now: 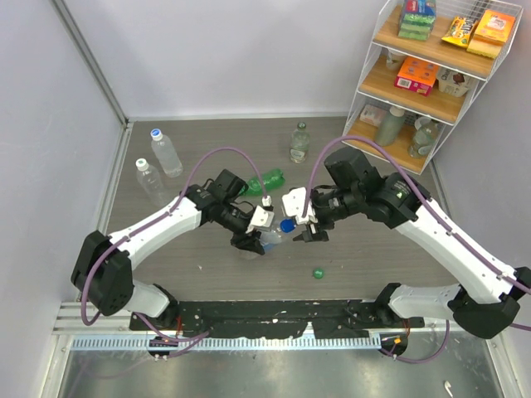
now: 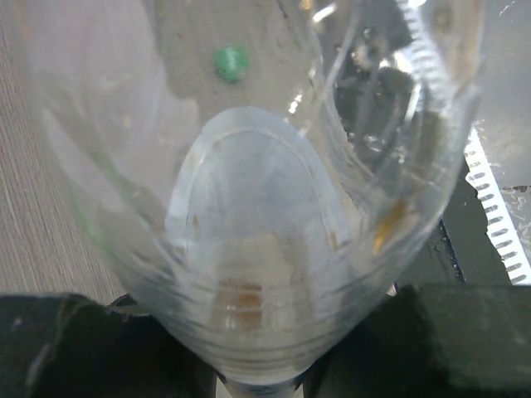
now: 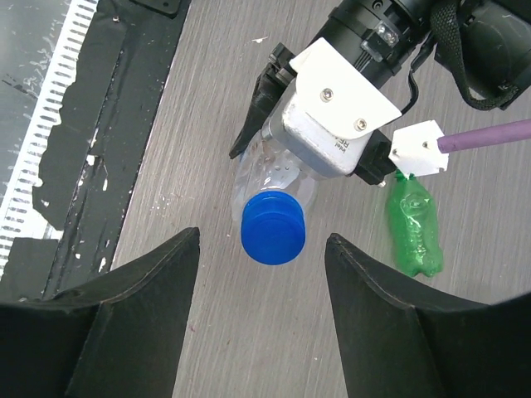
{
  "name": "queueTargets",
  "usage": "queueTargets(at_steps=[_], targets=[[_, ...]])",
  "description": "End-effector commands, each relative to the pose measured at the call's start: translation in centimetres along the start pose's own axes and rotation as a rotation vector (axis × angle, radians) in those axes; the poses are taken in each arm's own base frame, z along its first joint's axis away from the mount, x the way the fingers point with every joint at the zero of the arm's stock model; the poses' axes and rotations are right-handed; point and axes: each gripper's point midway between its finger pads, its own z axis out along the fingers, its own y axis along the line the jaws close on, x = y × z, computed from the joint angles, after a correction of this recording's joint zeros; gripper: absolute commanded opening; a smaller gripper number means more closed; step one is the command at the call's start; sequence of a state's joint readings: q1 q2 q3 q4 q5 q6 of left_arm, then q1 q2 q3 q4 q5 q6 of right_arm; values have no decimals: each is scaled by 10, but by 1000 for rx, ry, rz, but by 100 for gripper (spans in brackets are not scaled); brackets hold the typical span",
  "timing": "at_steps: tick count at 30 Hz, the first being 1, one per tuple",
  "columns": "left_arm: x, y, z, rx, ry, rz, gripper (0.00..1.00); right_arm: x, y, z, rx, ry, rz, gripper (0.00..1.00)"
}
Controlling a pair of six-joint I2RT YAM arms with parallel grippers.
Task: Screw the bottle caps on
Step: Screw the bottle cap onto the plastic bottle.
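Between your two hands, the work is on one bottle. Your right hand [image 3: 262, 240] is spread, its two fingers standing wide on either side of the blue cap [image 3: 273, 228] and touching neither it nor anything else. The cap lies just ahead of the fingertips, centred in the gap. Your left hand [image 3: 319, 141] is pinching the clear bottle [image 2: 249, 207] around its body and holding it tilted off the tabletop [image 3: 257, 340], neck pointing toward the right hand.

The blue cap sits on that bottle's neck. Whether it is threaded down tight or only resting there cannot be told from here, so treat this cap as in progress, not finished.

Further out, the green cap [image 1: 317, 271] lies loose on the tabletop, nearer the arm bases and well apart from both hands. The green bottle [image 3: 415, 228] lies on its side just beyond the left hand; its neck is hidden, but with its cap on the tabletop it looks like the job left to do.

At the far left stand two more clear bottles [image 1: 166, 153]. One carries a blue cap, the other a white one, though they are too small to say whether those are screwed home.
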State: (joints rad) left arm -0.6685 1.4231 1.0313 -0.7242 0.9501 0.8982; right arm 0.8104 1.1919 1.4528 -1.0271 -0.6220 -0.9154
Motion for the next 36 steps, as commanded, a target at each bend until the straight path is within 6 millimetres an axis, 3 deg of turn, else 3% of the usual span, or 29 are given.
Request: queueTargets(at_steps=[1, 21, 26, 31, 36], targets=[[-10, 3, -2, -5, -12, 33, 3, -15, -4, -6, 6, -25, -30, 66], [-14, 0, -3, 4, -25, 40, 3, -9, -4, 3, -8, 2, 16, 54], [-16, 1, -3, -1, -28, 44, 3, -6, -3, 5, -11, 7, 33, 36], [-23, 3, -6, -27, -43, 52, 3, 1, -2, 6, -2, 29, 62, 28], [-36, 19, -16, -172, -79, 55, 2, 2, -10, 4, 81, 26, 119, 18]])
